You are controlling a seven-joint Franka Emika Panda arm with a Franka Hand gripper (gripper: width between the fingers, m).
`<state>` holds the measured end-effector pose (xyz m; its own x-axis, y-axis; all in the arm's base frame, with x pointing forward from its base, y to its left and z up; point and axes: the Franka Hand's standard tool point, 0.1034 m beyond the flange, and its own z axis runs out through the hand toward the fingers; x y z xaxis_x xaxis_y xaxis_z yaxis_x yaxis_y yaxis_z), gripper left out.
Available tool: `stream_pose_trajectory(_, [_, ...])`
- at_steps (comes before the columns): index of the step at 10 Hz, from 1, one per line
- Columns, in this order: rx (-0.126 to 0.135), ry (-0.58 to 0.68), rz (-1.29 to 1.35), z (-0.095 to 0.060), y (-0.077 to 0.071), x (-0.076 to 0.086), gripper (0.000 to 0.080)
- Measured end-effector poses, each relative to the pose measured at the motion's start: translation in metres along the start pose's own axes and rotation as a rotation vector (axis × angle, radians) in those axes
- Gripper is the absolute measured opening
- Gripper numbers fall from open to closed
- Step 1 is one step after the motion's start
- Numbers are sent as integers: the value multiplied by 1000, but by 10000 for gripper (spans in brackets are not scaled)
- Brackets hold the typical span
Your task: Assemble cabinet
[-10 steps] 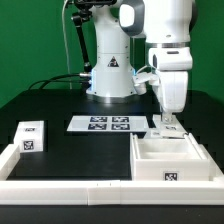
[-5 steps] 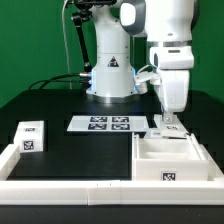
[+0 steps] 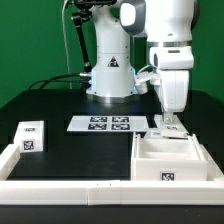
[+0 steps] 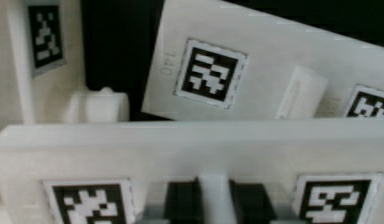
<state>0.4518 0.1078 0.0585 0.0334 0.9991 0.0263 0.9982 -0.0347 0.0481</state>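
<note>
Container: the cabinet [image 3: 150, 170], a large white square box of flat panels, lies open side up on the black worktop [image 3: 80, 150]. What shows inside is its own white floor and a white inner partition dividing it into compartments. The deeper corners are hidden behind the near wall.

Position: it is at the exterior view's right. Its near side sits just behind the low white border wall [image 3: 70, 186] that runs along the worktop's front edge.

Orientation: the opening faces upward. A side carrying a black-and-white square tag [image 3: 170, 177] faces the exterior camera. Its sides run parallel to the border wall. The footprint looks close to square, so I cannot name a long axis.

Appearance: plain matt white throughout, with thin walls and crisp edges. It sits level, with no tilt that I can see.

My hand [image 3: 168, 126] is lowered vertically onto a separate white tagged panel behind the cabinet. The fingers are drawn close together and clamped on that panel's narrow handle (in the wrist view a narrow white strip shows between them).

Other items: a small white tagged drawer block [image 3: 32, 137] stands well apart at the exterior view's left. The thin flat white marker board [image 3: 108, 124] lies beyond the cabinet, toward the arm's base.
</note>
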Motion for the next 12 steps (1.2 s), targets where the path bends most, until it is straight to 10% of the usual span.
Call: stream_pose_trajectory(12, [21, -22, 115, -2, 2, 10, 70])
